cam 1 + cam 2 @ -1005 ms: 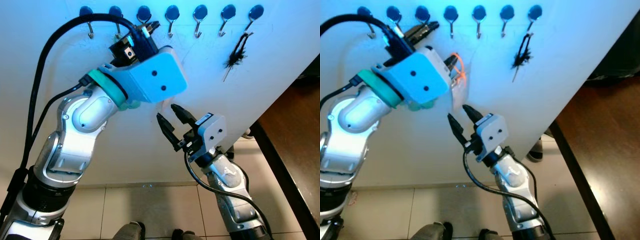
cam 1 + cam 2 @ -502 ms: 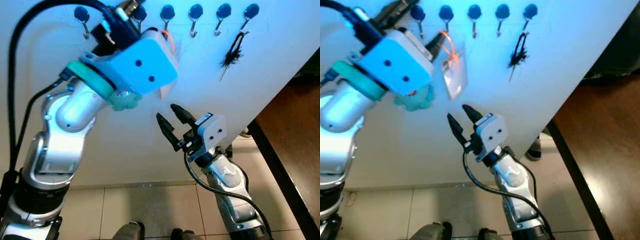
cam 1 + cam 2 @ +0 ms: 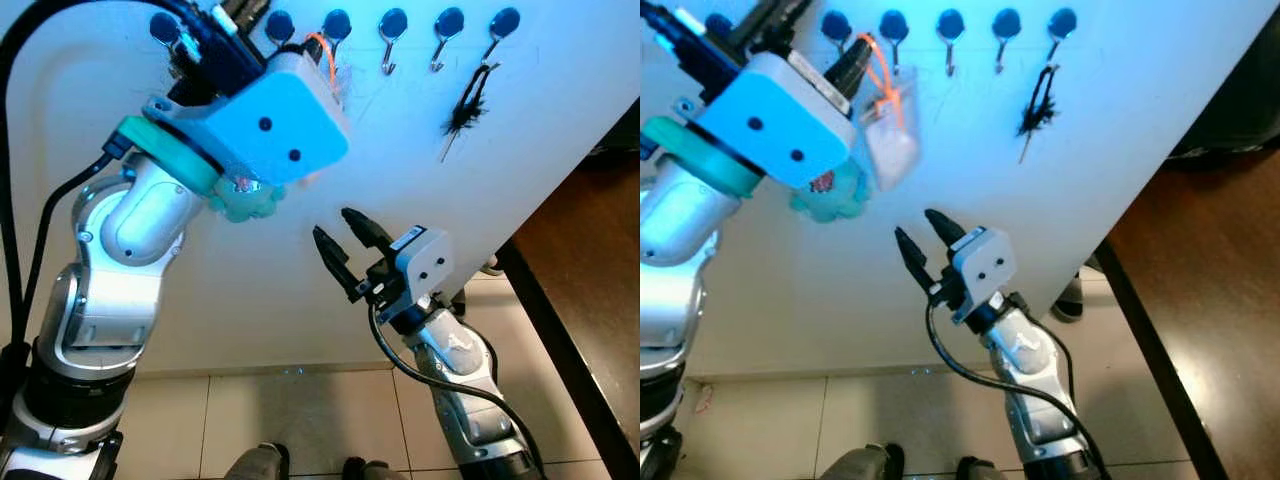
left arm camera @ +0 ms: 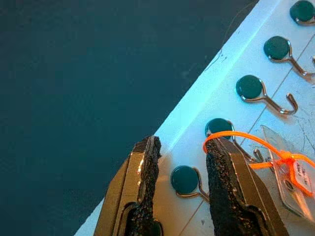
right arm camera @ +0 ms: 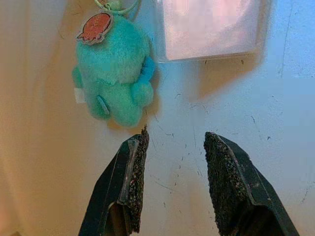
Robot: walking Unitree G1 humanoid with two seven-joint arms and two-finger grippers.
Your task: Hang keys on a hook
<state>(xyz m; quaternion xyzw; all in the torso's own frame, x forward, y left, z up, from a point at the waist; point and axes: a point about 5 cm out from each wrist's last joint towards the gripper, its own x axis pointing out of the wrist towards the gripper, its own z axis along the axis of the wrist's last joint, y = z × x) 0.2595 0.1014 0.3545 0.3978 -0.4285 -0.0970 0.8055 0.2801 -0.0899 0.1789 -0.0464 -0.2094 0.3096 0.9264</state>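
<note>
The keys are an orange loop (image 4: 246,142) carrying a clear plastic tag (image 3: 888,140); a teal plush toy (image 5: 115,73) hangs separately on the wall. My left gripper (image 4: 182,142) is raised to the row of blue-capped metal hooks (image 3: 392,40) on the white wall. Its fingers are open, with the orange loop slung over one fingertip (image 4: 221,152), right beside a hook. The tag dangles below the left wrist. My right gripper (image 3: 342,235) is open lower down, pointing at the wall just under the plush, holding nothing.
A black tasselled item (image 3: 468,105) hangs from the rightmost hook. The white wall panel (image 3: 500,180) slants down to a dark wooden surface (image 3: 590,260) on the right. Beige floor tiles (image 3: 300,420) lie below, near my feet.
My left arm has risen and swung left to the hook row, taking the loop and tag up with it. The right arm has stayed still.
</note>
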